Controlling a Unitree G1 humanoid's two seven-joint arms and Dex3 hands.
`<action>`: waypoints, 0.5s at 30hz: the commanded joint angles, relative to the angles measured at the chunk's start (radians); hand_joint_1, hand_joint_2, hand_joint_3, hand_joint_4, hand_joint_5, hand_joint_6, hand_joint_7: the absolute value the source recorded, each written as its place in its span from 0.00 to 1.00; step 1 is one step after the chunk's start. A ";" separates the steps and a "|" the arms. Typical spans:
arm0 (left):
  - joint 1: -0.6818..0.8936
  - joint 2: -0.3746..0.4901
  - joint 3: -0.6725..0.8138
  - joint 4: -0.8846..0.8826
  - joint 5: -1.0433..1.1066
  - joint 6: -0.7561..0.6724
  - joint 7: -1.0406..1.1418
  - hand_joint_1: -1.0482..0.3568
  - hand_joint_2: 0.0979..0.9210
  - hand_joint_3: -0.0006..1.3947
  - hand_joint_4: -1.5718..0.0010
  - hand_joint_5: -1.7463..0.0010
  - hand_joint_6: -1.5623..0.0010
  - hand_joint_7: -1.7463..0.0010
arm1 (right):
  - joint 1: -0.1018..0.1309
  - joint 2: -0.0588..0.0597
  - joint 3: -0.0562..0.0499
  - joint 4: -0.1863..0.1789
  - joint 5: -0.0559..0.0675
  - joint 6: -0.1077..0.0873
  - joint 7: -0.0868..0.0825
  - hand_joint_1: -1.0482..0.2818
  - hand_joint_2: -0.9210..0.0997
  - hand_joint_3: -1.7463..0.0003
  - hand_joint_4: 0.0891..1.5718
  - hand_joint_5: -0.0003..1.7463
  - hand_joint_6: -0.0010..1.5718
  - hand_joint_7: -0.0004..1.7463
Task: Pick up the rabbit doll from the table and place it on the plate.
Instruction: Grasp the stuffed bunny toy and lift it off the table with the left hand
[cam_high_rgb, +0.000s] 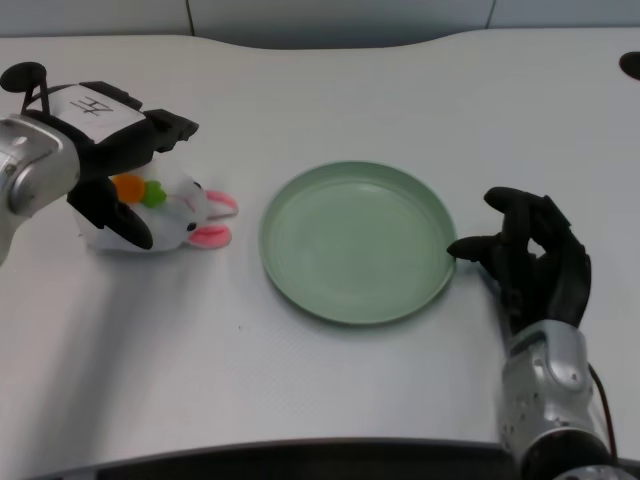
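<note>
Left hand (120, 175) sits over the doll (175, 215) with fingers spread open, not yet gripping it for the lift, doll on the table (330, 400) just left of the plate (357, 243), ears pointing out toward the plate.

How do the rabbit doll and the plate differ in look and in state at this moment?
The rabbit doll is white with pink ears; the plate is plain green. The doll lies under the left hand, whose open fingers are over it; nothing touches the plate except a fingertip of the right hand at its rim. Both rest on the table.
</note>
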 joint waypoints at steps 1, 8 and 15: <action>-0.051 -0.024 -0.035 0.069 0.004 0.005 -0.054 0.00 1.00 0.07 1.00 1.00 1.00 1.00 | 0.011 0.004 0.001 -0.007 0.001 -0.010 0.004 0.50 0.00 0.75 0.51 0.80 0.45 0.66; -0.113 -0.089 -0.061 0.268 -0.020 0.003 -0.029 0.00 0.98 0.04 1.00 1.00 0.98 0.99 | 0.016 0.009 -0.006 -0.018 0.014 0.006 0.007 0.50 0.00 0.76 0.49 0.81 0.43 0.65; -0.163 -0.141 -0.114 0.511 0.002 -0.029 0.118 0.00 0.96 0.02 0.96 0.98 0.96 0.98 | 0.025 0.005 0.001 -0.024 0.004 -0.003 0.007 0.49 0.00 0.73 0.49 0.81 0.42 0.66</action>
